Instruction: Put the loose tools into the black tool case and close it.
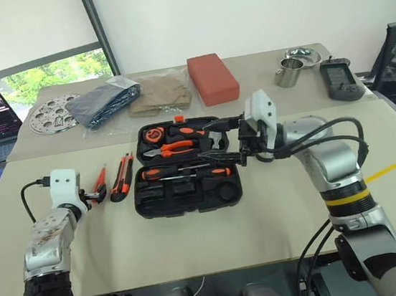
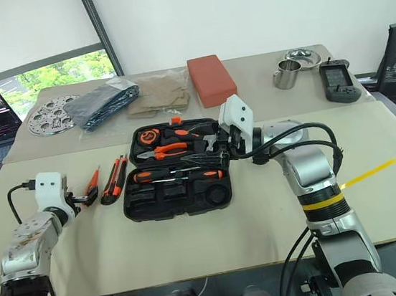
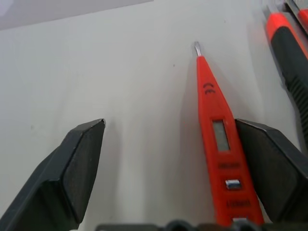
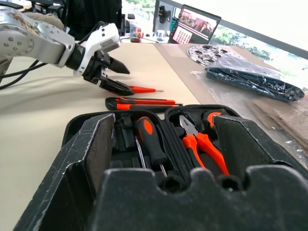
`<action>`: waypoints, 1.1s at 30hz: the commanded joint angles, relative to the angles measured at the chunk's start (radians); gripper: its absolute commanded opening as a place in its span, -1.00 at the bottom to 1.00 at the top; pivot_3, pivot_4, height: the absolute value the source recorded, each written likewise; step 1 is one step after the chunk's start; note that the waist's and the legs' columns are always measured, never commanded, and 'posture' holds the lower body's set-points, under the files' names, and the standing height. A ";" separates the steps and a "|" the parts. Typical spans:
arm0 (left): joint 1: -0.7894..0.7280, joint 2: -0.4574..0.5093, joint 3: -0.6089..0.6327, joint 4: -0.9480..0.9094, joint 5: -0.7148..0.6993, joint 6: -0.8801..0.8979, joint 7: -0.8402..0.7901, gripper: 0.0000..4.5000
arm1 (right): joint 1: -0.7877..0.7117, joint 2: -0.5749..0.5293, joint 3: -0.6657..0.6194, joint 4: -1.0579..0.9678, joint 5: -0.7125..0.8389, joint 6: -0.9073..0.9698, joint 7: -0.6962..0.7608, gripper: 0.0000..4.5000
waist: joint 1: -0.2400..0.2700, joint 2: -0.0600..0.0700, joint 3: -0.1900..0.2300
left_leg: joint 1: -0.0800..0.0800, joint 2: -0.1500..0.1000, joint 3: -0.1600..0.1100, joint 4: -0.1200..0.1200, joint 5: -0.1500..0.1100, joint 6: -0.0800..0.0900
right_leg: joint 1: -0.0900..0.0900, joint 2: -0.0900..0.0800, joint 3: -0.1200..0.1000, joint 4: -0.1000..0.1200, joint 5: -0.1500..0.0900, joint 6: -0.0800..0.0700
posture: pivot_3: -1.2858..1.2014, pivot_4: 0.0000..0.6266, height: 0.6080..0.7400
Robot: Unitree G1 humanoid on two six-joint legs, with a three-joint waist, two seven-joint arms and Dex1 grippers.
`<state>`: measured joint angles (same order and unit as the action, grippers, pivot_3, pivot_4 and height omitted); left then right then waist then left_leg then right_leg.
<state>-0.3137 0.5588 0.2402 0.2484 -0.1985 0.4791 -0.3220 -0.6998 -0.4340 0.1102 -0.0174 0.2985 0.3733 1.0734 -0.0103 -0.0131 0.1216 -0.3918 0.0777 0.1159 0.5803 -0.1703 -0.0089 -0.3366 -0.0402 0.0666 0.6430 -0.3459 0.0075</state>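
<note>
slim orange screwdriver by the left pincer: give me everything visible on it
The slim orange screwdriver looks like a tester pen: glossy orange plastic body, bare metal tip, small grey window and a metal button set in its upper face. It lies flat on the beige table, left of the utility knife and the open black tool case. The left pincer stands open around its rear end, one finger close beside it; contact cannot be told.

The black tool case (image 1: 189, 196) looks matt moulded plastic (pliers (image 1: 176, 148) glossy-handled), the slim orange screwdriver (image 3: 219, 139) smooth plastic.
</note>
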 commanded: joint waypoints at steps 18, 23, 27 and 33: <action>-0.015 -0.019 -0.003 0.094 0.003 -0.094 -0.056 -0.78 | 0.002 -0.063 -0.034 -0.067 0.080 0.058 -0.005 0.70 | -0.003 0.001 0.000 | 0.002 0.001 0.000 0.000 0.000 0.000 | 0.001 0.001 0.000 0.002 0.000 0.000 | 0.03 -0.52 1.00; -0.034 0.027 0.036 0.044 -0.052 -0.178 -0.168 -0.78 | 0.044 -0.102 -0.085 -0.097 0.147 0.076 0.020 0.70 | -0.003 0.000 0.000 | -0.001 0.001 0.000 0.000 0.000 0.000 | 0.000 0.001 0.000 0.000 0.000 0.000 | 0.03 -0.52 1.00; -0.081 0.092 0.042 0.008 -0.127 -0.200 -0.346 -0.78 | 0.121 -0.154 -0.136 -0.132 0.197 0.079 0.051 0.70 | -0.002 -0.001 0.001 | -0.002 0.001 0.000 0.000 0.000 0.000 | -0.001 0.001 -0.001 -0.002 0.000 0.000 | 0.03 -0.52 1.00; -0.215 0.174 -0.115 -0.002 -0.108 -0.325 -0.677 -0.78 | 0.251 -0.222 -0.212 -0.192 0.269 0.085 0.078 0.70 | 0.010 -0.001 0.001 | -0.005 0.000 0.003 0.000 0.000 -0.001 | 0.000 0.001 -0.004 -0.004 0.000 0.000 | 0.03 -0.52 1.00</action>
<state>-0.5084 0.7217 0.1738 0.2671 -0.3174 0.2047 -0.9187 -0.4528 -0.6397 -0.0547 -0.1605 0.5273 0.4604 1.1417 0.0000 -0.0139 0.1225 -0.3963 0.0770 0.1194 0.5806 -0.1699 -0.0095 -0.3368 -0.0396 0.0635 0.6388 -0.3461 0.0081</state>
